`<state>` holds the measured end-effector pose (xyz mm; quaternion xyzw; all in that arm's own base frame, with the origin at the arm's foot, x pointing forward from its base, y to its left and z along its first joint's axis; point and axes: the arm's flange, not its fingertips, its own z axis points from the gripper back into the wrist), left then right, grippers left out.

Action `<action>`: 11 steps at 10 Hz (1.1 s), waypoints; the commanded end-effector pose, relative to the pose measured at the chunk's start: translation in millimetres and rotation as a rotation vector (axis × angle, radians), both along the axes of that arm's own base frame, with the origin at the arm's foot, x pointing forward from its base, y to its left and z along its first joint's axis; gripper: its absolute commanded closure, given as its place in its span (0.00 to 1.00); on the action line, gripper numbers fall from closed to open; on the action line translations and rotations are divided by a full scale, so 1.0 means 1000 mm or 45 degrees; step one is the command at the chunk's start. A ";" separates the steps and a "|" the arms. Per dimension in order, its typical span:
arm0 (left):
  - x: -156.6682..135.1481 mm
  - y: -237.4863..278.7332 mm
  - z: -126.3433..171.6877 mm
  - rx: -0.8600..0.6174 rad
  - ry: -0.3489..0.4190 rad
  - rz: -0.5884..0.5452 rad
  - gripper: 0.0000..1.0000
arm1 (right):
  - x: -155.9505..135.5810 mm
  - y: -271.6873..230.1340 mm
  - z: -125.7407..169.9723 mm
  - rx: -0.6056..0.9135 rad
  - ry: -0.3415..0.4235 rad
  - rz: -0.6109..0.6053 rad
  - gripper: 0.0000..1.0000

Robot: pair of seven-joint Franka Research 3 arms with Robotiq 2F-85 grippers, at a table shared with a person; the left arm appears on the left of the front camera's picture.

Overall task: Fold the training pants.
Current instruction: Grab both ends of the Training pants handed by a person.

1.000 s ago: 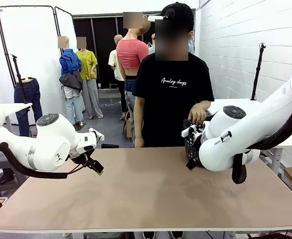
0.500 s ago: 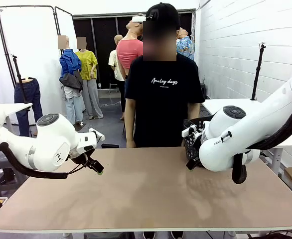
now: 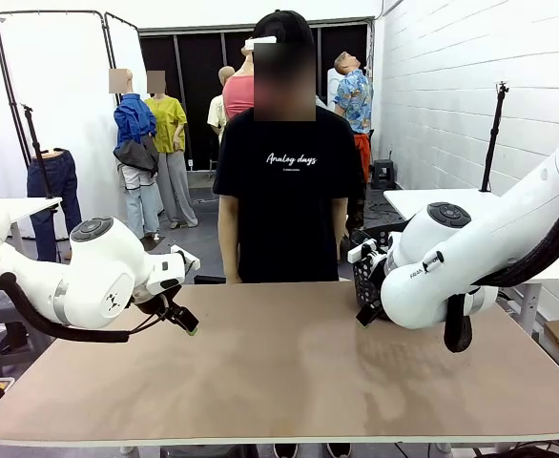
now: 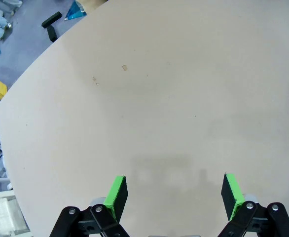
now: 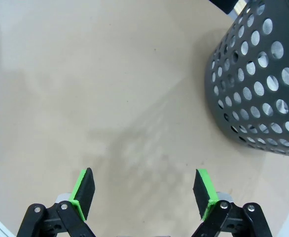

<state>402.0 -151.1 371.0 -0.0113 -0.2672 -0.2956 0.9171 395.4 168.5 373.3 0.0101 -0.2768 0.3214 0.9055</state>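
While my left gripper point(image 4: 174, 185) and right gripper point(image 5: 143, 177) hang jaws apart, basket point(image 5: 263, 89) at the right's two o'clock, I judge folding unstarted: the training pants must first arrive.

Bright, even light; soft shadows

White rounded arms point(image 3: 89, 277), black cables point(image 3: 70, 334), black tools point(image 4: 174, 178), green pads point(image 4: 116, 195)

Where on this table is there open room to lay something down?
The broad middle of the table, between the left arm's fingers and the dark basket, is bare. It is crowded only at the far right, around the basket and right arm.
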 end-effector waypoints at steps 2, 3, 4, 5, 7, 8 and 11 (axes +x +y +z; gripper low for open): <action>0.000 0.000 0.000 0.000 0.000 0.000 0.00 | 0.000 0.000 0.000 0.000 0.000 0.000 0.00; -0.004 -0.003 0.012 -0.002 -0.001 -0.007 0.00 | 0.001 -0.002 0.012 -0.002 0.018 -0.010 0.00; -0.010 -0.004 0.024 -0.015 0.005 -0.018 0.00 | -0.003 -0.003 0.025 0.002 0.021 -0.030 0.00; -0.018 -0.003 0.044 -0.032 0.005 -0.026 0.00 | -0.007 -0.002 0.044 0.014 -0.007 -0.047 0.00; -0.034 -0.006 0.081 -0.053 0.001 -0.017 0.00 | -0.014 -0.003 0.083 0.013 -0.033 -0.059 0.00; -0.044 -0.009 0.100 -0.046 -0.015 -0.018 0.00 | -0.021 -0.003 0.101 0.004 -0.040 -0.050 0.00; -0.068 -0.017 0.153 -0.005 -0.115 -0.053 0.00 | -0.036 0.000 0.145 -0.009 -0.098 -0.017 0.00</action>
